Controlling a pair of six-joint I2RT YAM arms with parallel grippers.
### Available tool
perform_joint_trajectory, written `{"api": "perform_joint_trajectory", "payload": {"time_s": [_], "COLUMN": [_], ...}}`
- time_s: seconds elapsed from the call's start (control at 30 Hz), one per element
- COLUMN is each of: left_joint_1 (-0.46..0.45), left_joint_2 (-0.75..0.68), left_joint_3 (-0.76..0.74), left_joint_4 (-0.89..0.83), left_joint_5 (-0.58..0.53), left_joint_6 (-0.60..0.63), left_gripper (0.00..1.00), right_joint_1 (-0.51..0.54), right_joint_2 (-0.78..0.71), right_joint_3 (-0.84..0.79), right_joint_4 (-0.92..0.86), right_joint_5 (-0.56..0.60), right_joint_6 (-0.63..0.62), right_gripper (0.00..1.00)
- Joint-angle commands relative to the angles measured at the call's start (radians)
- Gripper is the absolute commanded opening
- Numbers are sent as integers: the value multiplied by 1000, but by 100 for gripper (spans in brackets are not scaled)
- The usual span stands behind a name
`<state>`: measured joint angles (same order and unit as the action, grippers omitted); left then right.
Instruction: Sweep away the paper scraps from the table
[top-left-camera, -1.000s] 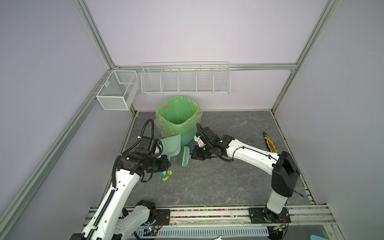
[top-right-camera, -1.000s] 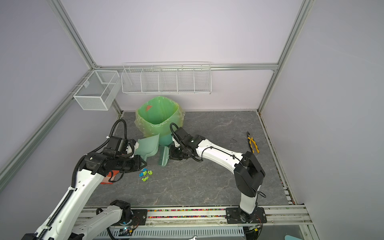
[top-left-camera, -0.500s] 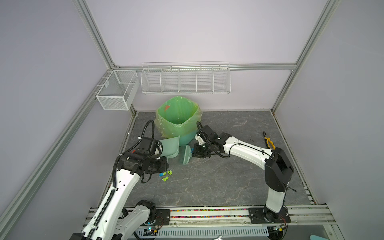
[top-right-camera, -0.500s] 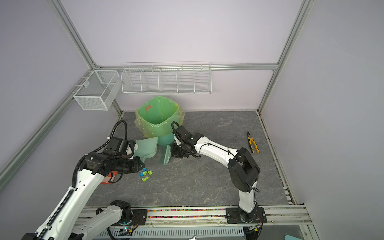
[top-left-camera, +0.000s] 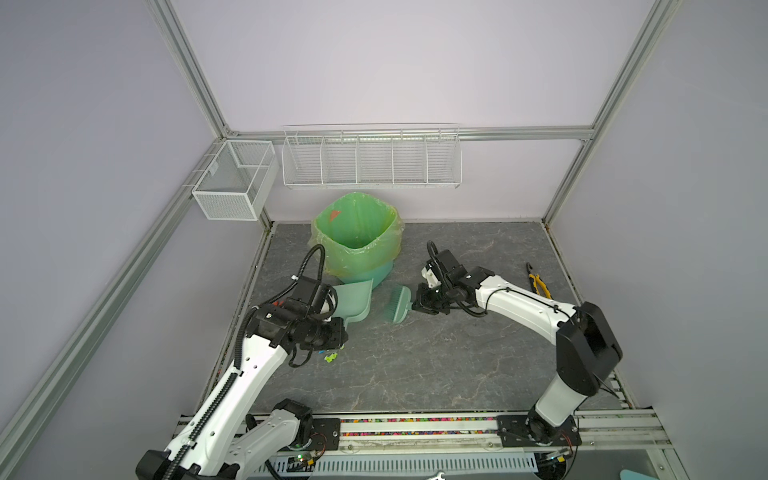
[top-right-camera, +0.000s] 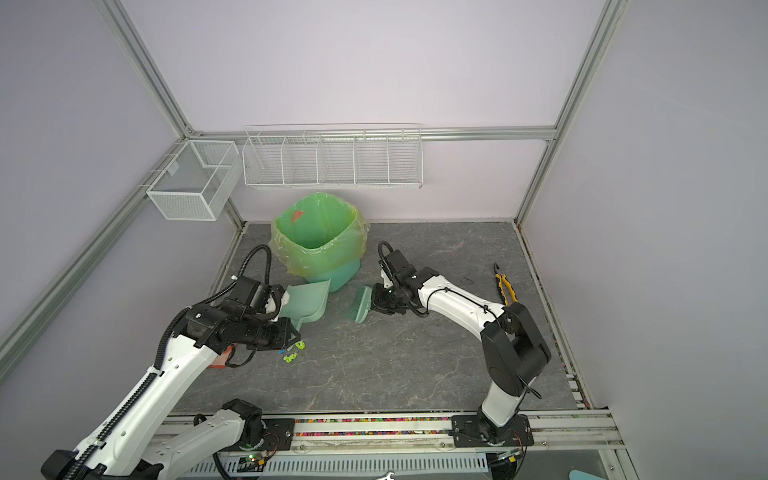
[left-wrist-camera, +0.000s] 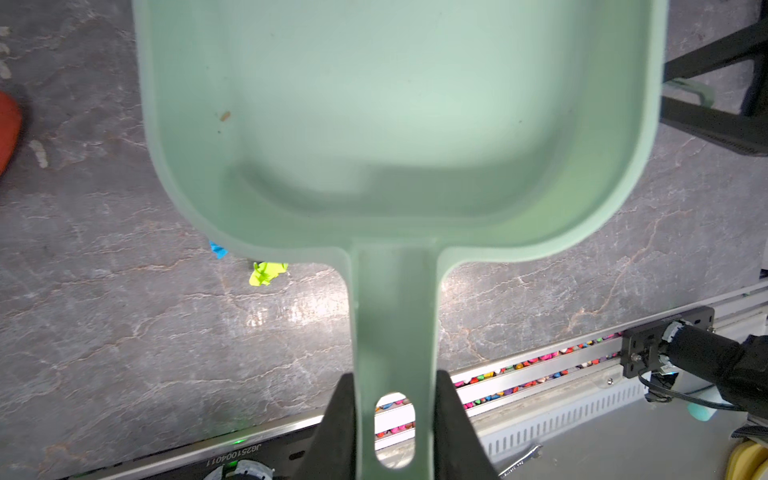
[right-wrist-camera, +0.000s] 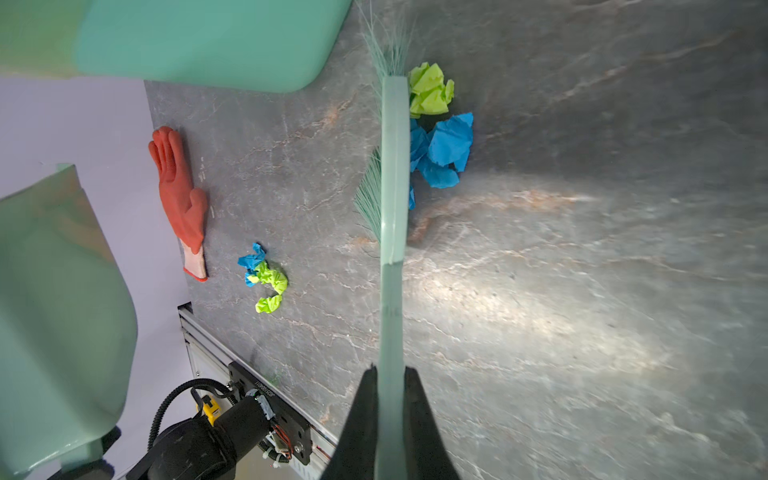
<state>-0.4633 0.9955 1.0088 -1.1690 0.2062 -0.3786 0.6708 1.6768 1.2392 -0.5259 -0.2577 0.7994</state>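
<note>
Brush (top-left-camera: 400, 305) shifted away from dustpan (top-left-camera: 353, 303); paper scraps (top-right-camera: 291, 356) by it moved along, front-left ones unmoved.

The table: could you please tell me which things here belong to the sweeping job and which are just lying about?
For the job: paper scraps, table, dustpan in the left gripper, brush in the right gripper, lined bin.

Lying about: orange-red glove, pliers, wire rack, mesh basket.
</note>
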Motion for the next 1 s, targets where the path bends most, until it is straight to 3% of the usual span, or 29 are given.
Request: {"api": "perform_joint_trajectory", "payload": {"time_s": [0.0, 0.37, 0.97], "left_joint_1": [-59, -238, -306], "left_joint_2": [14, 147, 364], "left_joint_3": [-11, -10, 109], "left_joint_4": [70, 241, 323], "left_joint_5": [-18, -60, -64], "left_joint_6": [-69, -169, -148], "left_gripper": [0, 0, 0], "right_joint_1": [-45, -224, -250], "right_joint_2": [-60, -303, -414], "right_joint_3": [-68, -203, -106], "right_joint_4": [-98, -223, -307], "right_joint_5": [64, 62, 27], "right_joint_6": [-23, -117, -140], "right_gripper": [7, 7, 7]}}
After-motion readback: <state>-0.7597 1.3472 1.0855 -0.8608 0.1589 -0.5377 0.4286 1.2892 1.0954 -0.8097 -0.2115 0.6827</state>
